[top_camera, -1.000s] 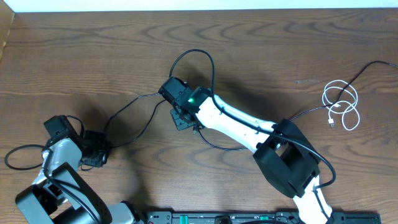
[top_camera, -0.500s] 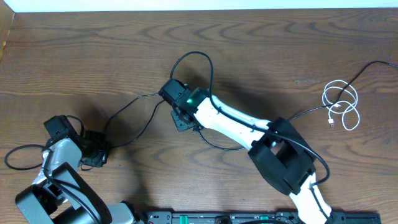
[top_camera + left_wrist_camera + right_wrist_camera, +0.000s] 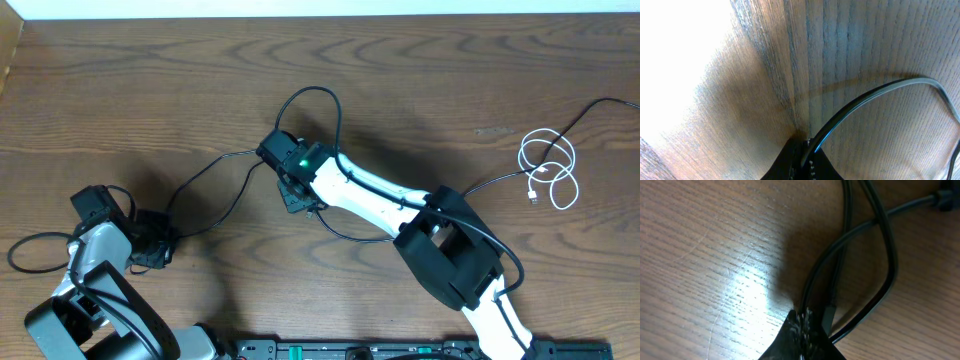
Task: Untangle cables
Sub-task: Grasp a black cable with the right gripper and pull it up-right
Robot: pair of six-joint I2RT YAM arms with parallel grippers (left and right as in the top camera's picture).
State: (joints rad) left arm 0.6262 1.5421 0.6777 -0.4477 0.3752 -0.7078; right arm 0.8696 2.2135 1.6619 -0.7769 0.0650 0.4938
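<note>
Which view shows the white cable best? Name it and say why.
The overhead view. There the white cable lies coiled in loose loops at the far right, seen whole. Neither wrist view shows it; each shows only black cable by its own jaws.

Overhead: black cable ducks under right arm, that stretch hidden. White cable plug too small to read. L wrist: L fingers cut off by btm edge. R wrist: R fingers blurred, cropped too.

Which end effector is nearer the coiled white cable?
Right. The right end effector sits centrally, well short of the white cable; the left end effector is farther still, at the opposite side.
</note>
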